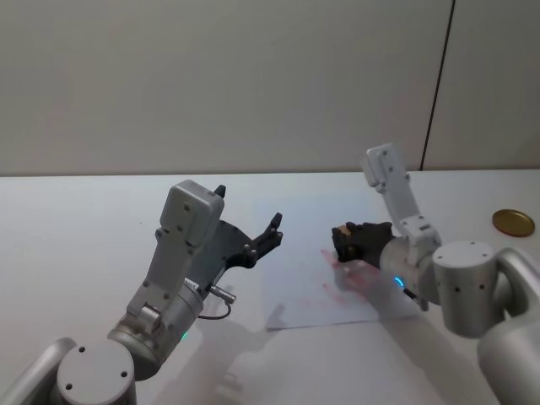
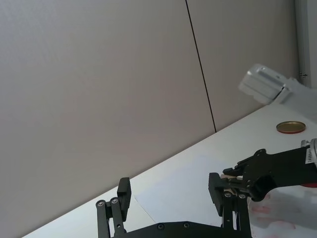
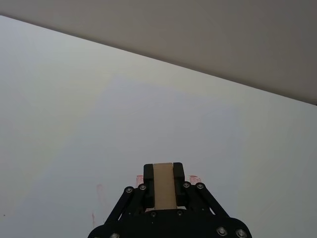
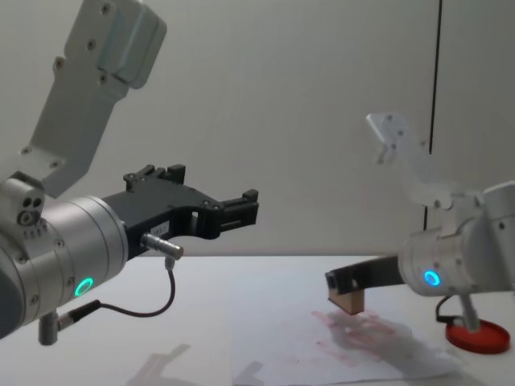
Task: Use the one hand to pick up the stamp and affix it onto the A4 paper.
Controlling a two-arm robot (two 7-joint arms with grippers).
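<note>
While clamped on the stamp (image 3: 164, 186) over the A4 paper (image 1: 297, 291), right tool (image 4: 344, 284); left tool (image 1: 249, 211) wide, raised.

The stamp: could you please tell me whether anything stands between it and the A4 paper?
Nothing visible does. The right pincer holds the stamp close over the A4 paper, above its red marks. The left pincer hangs open, off to the side.
</note>
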